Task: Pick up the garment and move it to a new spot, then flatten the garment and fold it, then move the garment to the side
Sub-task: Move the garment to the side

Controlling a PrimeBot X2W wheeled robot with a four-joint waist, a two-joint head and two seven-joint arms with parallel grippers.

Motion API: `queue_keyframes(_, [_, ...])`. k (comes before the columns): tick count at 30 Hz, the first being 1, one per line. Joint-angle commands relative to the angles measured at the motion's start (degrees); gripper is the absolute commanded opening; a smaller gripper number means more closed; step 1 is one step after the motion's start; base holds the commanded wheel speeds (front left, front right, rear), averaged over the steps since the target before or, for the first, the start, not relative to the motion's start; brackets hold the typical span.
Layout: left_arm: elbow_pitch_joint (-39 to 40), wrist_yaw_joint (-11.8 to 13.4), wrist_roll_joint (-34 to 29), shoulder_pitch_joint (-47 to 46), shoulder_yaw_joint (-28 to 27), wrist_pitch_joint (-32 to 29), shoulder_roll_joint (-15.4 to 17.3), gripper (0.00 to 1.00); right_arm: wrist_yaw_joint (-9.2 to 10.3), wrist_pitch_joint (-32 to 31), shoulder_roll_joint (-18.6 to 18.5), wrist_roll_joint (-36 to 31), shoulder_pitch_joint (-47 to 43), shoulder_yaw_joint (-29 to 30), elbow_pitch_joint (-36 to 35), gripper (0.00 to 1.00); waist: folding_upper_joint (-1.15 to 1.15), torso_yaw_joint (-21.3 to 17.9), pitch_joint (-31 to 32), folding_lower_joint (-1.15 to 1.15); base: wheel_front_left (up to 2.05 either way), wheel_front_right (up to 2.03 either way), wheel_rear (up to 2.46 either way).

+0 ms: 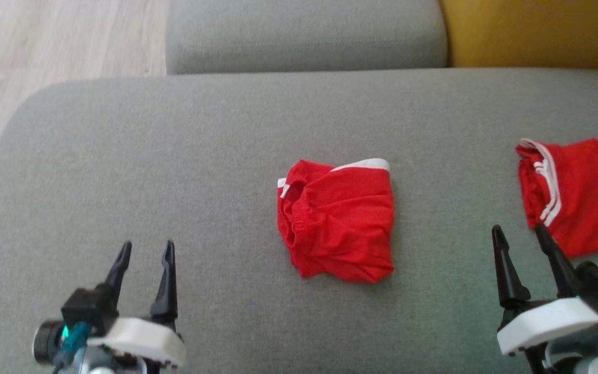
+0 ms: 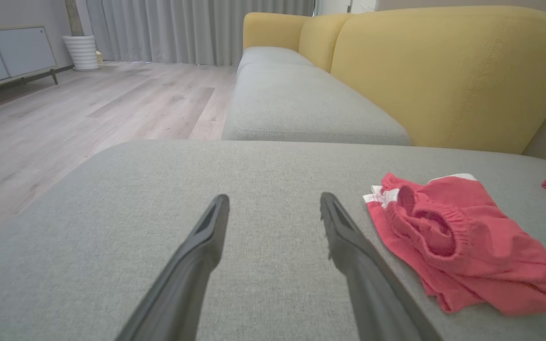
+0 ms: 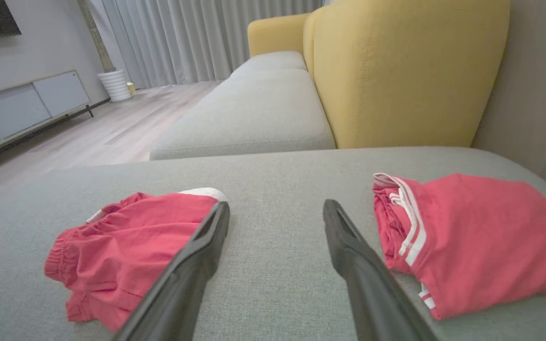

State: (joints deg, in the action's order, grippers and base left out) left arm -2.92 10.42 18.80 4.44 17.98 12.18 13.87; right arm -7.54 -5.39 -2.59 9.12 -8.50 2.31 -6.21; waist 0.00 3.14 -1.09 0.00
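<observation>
**Fingers.** The left fingers (image 1: 166, 283) stand apart with nothing between them, over bare fabric at the lower left of the head view. The right fingers (image 1: 505, 270) also stand apart and hold nothing, at the lower right.

**Task item.** The red garment (image 1: 338, 221) lies bunched near the middle of the grey seat cushion (image 1: 174, 156), between the two pairs of fingers and apart from both. Its white trim is on the far edge.

**Adjacent item.** A second red garment (image 1: 574, 195), with white side stripes, lies at the cushion's right side, just beside the right fingers. In the head view one fingertip overlaps its lower edge; contact cannot be determined.

**View differences.**
- The head view cuts off the second red garment at the frame edge. The right wrist view presents most of it, lying flat.
- The left wrist view looks into the gathered elastic waistband of the red garment, a detail the right wrist view presents from the side.
- The wrist views add the room: a yellow backrest (image 3: 396, 71), wooden floor (image 2: 88, 109), grey curtains (image 2: 183, 28), a white ribbed planter (image 2: 82, 52) and a low cabinet (image 3: 31, 104).
- The head view gives the plan layout, with a further seat cushion (image 1: 304, 36) beyond the near one.
</observation>
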Motion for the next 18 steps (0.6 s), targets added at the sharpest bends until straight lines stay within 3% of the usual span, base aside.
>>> queue_keyframes(1, [2.36,0.08,0.29,-5.03,-1.75,0.68,0.74,1.0,0.05,-0.24,-0.33,0.46,4.29,-1.16,-1.15,1.0,0.0,1.15,-1.8,0.0,0.0,0.0,0.0])
queue_keyframes(9, [1.83,-1.4,-0.26,-10.86,-0.56,1.77,-0.93,1.0,0.05,-1.98,-0.33,1.35,12.56,-4.7,7.09,1.0,0.0,5.06,-8.13,0.0,0.0,0.0,0.0])
queue_keyframes(18, [-1.43,-3.47,-0.9,-15.11,0.53,2.69,-3.8,1.0,0.05,-7.02,-0.31,5.55,19.84,-11.47,24.43,1.0,0.0,8.31,-11.35,0.0,0.0,0.0,0.0])
